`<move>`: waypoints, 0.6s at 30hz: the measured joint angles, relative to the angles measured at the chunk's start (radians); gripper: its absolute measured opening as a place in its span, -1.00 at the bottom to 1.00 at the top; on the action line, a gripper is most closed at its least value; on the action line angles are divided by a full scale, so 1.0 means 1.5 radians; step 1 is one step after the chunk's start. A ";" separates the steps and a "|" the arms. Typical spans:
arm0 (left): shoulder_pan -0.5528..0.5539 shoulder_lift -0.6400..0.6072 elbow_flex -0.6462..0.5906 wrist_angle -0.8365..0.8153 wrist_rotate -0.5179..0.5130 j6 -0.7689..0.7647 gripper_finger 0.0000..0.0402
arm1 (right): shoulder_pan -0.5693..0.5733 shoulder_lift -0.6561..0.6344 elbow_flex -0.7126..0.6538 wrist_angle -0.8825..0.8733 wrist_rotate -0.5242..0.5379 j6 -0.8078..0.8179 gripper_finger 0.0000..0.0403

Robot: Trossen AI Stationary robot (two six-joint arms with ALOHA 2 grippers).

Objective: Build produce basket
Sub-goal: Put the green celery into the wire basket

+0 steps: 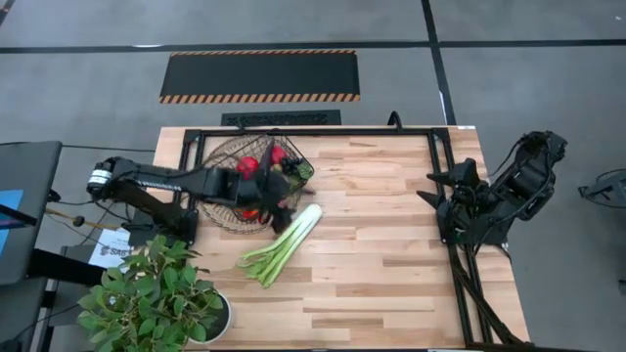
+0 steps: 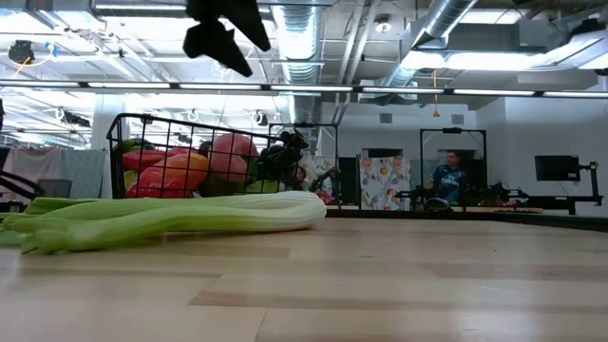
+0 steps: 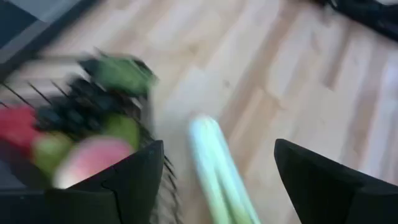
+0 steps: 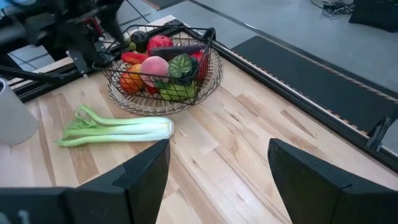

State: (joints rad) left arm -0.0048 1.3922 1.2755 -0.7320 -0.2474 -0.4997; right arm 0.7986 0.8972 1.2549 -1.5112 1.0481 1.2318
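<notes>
The dark wire basket [image 1: 223, 221] stands at the table's far left on a woven mat, filled with produce: a red apple [image 4: 160, 42], a peach [image 4: 154, 66], an orange pepper [image 4: 130, 79] and dark grapes [image 3: 81, 112]. A long green-white stalk [image 1: 284, 244] lies flat on the table just near-right of the basket, its white end [image 4: 158, 129] toward the basket. My left gripper [image 1: 277, 192] hangs open above the basket's right side, with nothing between its fingers [image 3: 140, 171]. My right gripper [image 1: 431, 186] stands open at the table's right edge, raised clear of the wood.
A leafy potted plant [image 1: 147, 298] in a white pot [image 4: 11, 118] stands at the near left corner. A black metal frame [image 1: 323, 131] runs along the far and right edges. Bare wood [image 1: 391, 254] lies between the stalk and the right arm. A person [image 2: 446, 177] is in the room behind.
</notes>
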 joint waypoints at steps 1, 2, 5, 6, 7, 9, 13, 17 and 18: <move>-0.019 0.000 -0.006 -0.002 -0.001 -0.014 0.45 | 0.000 0.002 0.000 0.000 0.000 0.000 0.45; -0.039 0.000 -0.012 -0.002 -0.006 -0.027 0.45 | 0.000 0.004 0.000 0.000 -0.002 0.000 0.45; -0.101 0.000 -0.028 0.000 -0.047 -0.065 0.45 | 0.000 0.010 -0.001 0.000 -0.007 0.000 0.45; -0.120 0.000 -0.036 0.006 -0.063 -0.079 0.45 | 0.000 0.011 -0.001 -0.001 -0.007 0.000 0.45; -0.138 0.000 -0.045 0.015 -0.076 -0.093 0.45 | 0.000 0.013 -0.001 -0.002 -0.007 0.000 0.45; -0.167 0.000 -0.065 0.034 -0.102 -0.124 0.45 | 0.000 0.015 -0.001 -0.002 -0.008 0.000 0.45; -0.202 0.012 -0.091 0.053 -0.138 -0.174 0.45 | 0.000 0.018 -0.001 -0.003 -0.010 0.004 0.45; -0.214 0.042 -0.109 0.084 -0.151 -0.198 0.45 | 0.000 0.017 0.000 -0.004 -0.017 0.006 0.45; -0.215 0.053 -0.111 0.077 -0.154 -0.203 0.45 | 0.000 0.017 0.000 -0.004 -0.018 0.007 0.45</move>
State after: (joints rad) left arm -0.3275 1.4712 1.1094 -0.6171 -0.4784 -0.8041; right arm 0.7986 0.9232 1.2545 -1.5174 1.0214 1.2422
